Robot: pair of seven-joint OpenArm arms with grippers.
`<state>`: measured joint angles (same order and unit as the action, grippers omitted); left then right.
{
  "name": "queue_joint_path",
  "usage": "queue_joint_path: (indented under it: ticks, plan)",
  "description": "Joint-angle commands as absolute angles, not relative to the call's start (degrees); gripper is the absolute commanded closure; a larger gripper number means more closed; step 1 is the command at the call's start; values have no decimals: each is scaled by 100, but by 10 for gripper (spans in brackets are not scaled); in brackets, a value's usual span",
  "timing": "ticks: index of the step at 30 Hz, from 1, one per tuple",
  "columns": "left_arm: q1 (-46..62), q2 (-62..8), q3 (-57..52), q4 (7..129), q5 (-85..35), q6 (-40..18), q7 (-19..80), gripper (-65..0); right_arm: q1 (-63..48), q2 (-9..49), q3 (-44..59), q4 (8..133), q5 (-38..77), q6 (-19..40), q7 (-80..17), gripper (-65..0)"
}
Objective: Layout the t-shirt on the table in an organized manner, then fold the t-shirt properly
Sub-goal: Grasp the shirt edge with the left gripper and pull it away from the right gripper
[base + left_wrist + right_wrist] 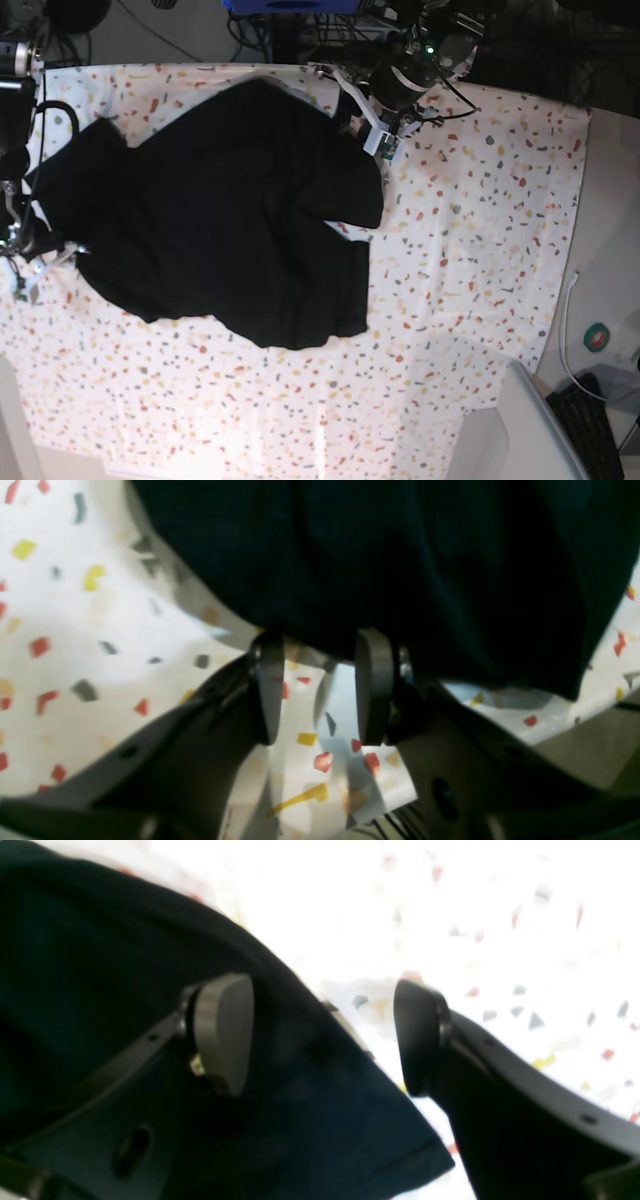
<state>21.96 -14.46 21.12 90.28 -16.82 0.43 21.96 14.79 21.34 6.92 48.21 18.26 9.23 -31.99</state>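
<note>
- Here, the t-shirt is lying as a large black mass of soft, matte fabric, rumpled into broad folds with an uneven outline, on the table.
- The table's white, cloth-like cover is showing small red, orange, yellow and grey flecks all over, and it is spreading far wider than the shirt, which is sitting on the half toward the base view's left and top.
- In the left wrist view, the left gripper is standing with its jaws apart, two flat, rounded grey pads facing each other; speckled cover is showing between them, and nothing is being held.
- The shirt's dark edge is hanging just beyond those fingertips, close over them.
- In the right wrist view, the right gripper is gaping wide, with no cloth pinched.
- One pad is sitting over the black fabric, the other over bare table; the shirt's hemmed edge is running diagonally between them.
- Whether that pad is touching the cloth, the blur is hiding.
</note>
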Motion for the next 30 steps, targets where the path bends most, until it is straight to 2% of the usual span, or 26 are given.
queue_joint_path:
  ticks: [1,2,4,6,7,8,9,10,16,19,25,30]
  plan:
    - [2114,-1437,2167,9059,-1710,22,2193,-202,1701,2246,505,4567,1877,936,-2862,-417]
    - [2053,-1446,2193,9024,-1710,22,2360,-158,1789,2255,303,4198,1877,936,-2589,-414]
    - [2044,-1446,2114,9024,-1710,22,2642,-20,1824,2237,48,3732,1877,936,-2185,-411]
    - [2018,-1473,1877,9033,-1710,22,2782,0,1807,2211,-13,3565,1895,936,-2018,-363]
    - [2018,-1473,1692,9033,-1710,22,2800,0,1727,2211,-4,3582,1912,936,-2018,-296]
    - [2026,-1473,1464,9042,-1710,22,2800,0,1587,2211,66,3626,1912,936,-2009,-192]
    - [2026,-1464,1218,9042,-1710,22,2800,0,1455,2211,189,3785,1912,936,-2009,-60]
    - [2018,-1464,1015,9042,-1710,22,2800,0,1332,2202,295,3978,1912,936,-2026,0]
    - [1675,-1490,13,9051,-1684,22,2879,0,-22,1947,1200,6510,1912,936,-3011,0]
    - [1393,-1490,-233,9270,-1710,22,3433,0,-497,1771,1402,7495,1895,927,-3363,0]
    - [1481,-1393,374,10941,-1657,22,4743,0,-470,1719,1402,7512,1895,901,-3380,0]
    - [1385,-1314,752,11213,-1710,31,4857,0,-382,1745,1367,7363,1886,901,-3407,0]
